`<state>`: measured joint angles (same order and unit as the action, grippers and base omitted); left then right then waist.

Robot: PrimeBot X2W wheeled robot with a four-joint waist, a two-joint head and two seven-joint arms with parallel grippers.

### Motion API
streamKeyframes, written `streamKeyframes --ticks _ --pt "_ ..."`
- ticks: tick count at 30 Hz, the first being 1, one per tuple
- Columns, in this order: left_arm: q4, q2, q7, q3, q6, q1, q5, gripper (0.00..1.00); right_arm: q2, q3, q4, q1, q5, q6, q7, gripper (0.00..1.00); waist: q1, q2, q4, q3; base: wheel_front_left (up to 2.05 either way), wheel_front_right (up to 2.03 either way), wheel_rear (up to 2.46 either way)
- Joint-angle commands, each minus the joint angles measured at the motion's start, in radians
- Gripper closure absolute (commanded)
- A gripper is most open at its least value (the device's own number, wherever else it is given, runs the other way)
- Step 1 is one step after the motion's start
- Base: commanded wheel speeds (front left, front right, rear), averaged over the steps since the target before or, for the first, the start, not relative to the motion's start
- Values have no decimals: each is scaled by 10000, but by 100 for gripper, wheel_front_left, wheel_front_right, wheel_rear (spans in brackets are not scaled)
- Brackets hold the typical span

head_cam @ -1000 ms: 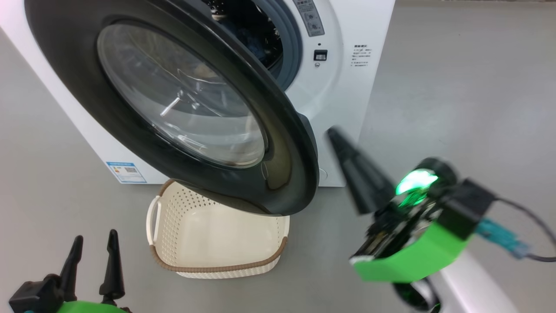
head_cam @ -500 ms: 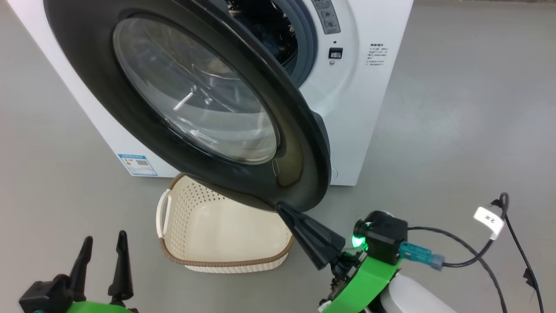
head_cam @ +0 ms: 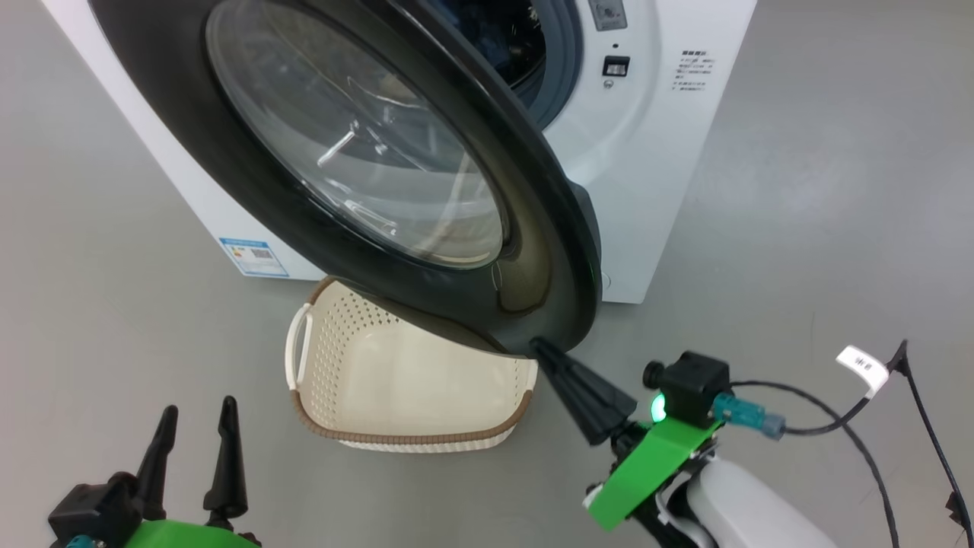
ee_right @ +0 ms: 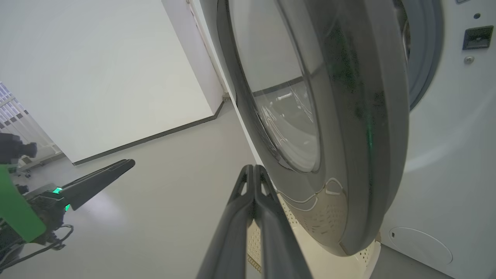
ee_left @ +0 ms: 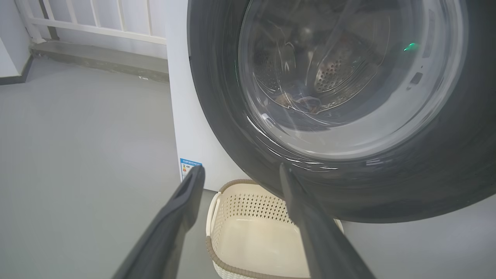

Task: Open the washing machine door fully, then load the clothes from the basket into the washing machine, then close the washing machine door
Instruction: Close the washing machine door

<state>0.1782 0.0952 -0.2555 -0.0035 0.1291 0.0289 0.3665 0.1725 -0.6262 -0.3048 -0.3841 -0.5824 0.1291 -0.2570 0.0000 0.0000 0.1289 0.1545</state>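
The washing machine door stands ajar, its lower rim right at the tip of the right gripper, whose fingers are pressed together, holding nothing.

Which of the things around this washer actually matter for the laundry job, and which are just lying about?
Part of the job:
washing machine door, standing ajar
washing machine
basket, visible part empty
right gripper, shut, at the door's lower edge
left gripper, open, idle

Just there:
blue sticker
cable with white tag
white railing
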Motion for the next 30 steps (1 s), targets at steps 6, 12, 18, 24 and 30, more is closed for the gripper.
streamKeyframes --ticks 6,12,18,24,30 --pt "-327 70 -63 270 15 562 93 0 -404 539 -268 -796 -36 16 -48 100 0 0 179 414 0 0 0" --pt "-366 20 -63 163 15 804 106 0 -403 1104 -383 -1259 60 16 -48 100 0 0 339 700 0 0 0" --pt "-457 -45 -63 115 15 929 116 0 -345 1821 -313 -1565 167 16 -48 100 0 0 460 926 0 0 0" --pt "-576 -98 -63 -105 15 1197 88 0 -233 2458 -366 -1980 215 16 -48 100 0 0 663 1227 0 0 0" --pt "-731 -178 -63 -335 15 1547 90 0 -57 3087 -570 -2755 256 16 -48 100 0 0 931 1747 0 0 0"
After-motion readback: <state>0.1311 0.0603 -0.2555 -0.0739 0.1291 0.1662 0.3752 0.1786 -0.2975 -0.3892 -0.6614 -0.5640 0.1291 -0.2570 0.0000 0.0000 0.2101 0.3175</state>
